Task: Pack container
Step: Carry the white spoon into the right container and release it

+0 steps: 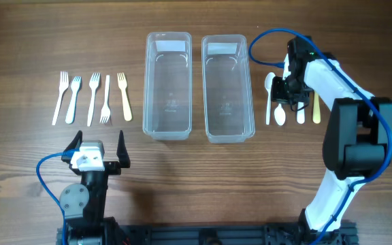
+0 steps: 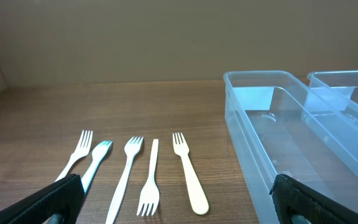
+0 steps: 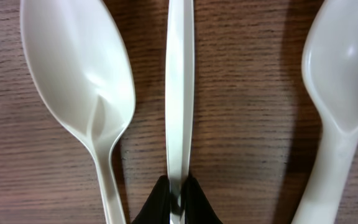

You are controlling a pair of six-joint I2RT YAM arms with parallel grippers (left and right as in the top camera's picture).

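Observation:
Two clear empty containers (image 1: pixel 148 82) (image 1: pixel 251 88) stand side by side at the table's middle. Right of them lies a row of white spoons (image 1: pixel 269 85), the outermost one yellowish (image 1: pixel 316 105). My right gripper (image 1: pixel 290 90) is down among them. In the right wrist view, the right gripper (image 3: pixel 178 200) is shut on the thin white handle of a utensil (image 3: pixel 179 87), between two spoon bowls (image 3: pixel 73 74) (image 3: pixel 344 62). Several white forks (image 1: pixel 92 99) lie left of the containers. My left gripper (image 1: pixel 97 146) hovers open near the front edge, in front of the forks (image 2: pixel 148 199), holding nothing.
The near container's wall (image 2: pixel 247 149) runs along the right side of the left wrist view, close to the right finger (image 2: pixel 316 199). A blue cable (image 1: pixel 271 34) loops above the right arm. Bare wood lies between the forks and the front edge.

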